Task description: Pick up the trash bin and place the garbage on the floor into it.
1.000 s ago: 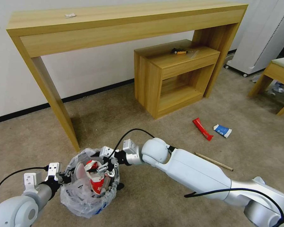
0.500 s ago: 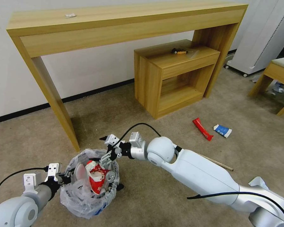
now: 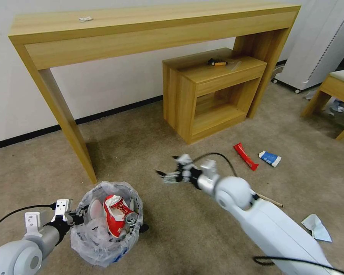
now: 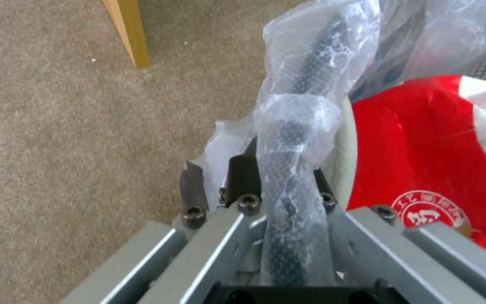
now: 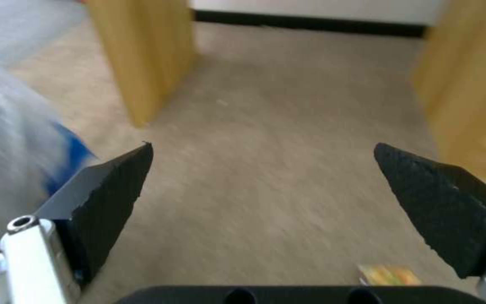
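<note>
Head view, trash bin [image 3: 107, 225]: round, crinkly bag-lined, on short-pile floor [image 3: 141, 141]; crushed red-white cup [image 3: 116, 215] inside
Left gripper [image 4: 279, 185]: fingers clamped on bin rim
Right gripper [image 5: 263, 190]: jaws spread wide, empty, above carpet

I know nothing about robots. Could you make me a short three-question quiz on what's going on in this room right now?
1. True or false: the left gripper is clamped on the rim of the trash bin.
2. The right gripper is: A) open, empty, above the floor; B) shut on a cup; C) inside the bin.
3. Name one piece of garbage on the carpet near the small wooden cabinet.

Key
1. True.
2. A.
3. The red wrapper, the blue-white cup or the wooden stick.
</note>
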### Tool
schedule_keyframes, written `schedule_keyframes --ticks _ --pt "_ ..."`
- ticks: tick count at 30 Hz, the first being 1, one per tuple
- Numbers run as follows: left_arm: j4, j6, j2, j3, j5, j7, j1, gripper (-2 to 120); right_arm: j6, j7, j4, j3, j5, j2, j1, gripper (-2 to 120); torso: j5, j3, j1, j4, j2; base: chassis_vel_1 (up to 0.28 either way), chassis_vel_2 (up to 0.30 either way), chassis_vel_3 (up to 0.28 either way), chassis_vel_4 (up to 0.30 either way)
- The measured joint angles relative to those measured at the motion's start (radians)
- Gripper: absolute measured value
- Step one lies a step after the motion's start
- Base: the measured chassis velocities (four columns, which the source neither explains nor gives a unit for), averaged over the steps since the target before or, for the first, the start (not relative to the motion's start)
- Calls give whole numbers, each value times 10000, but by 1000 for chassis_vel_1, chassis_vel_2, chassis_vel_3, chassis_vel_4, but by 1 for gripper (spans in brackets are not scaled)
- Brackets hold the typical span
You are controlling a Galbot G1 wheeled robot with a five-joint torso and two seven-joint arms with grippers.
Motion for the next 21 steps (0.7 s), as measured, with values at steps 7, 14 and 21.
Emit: schedule_keyframes --ticks 7,14,21 --pt "5 1 -4 -53 -3 71 10 0 223 -220 -114 1817 -469 -52 -1321 100 2 0 0 2 0 0 0 0 0" --pt "36 0 22 -67 1 133 44 0 594 -597 -376 3496 -791 161 -2553 100 0 0 0 1 1 0 0 0 0" --pt "35 0 36 -11 12 135 48 0 673 -757 -520 3781 -956 256 -2728 100 -2 -2 -1 3 1 -6 10 10 -8"
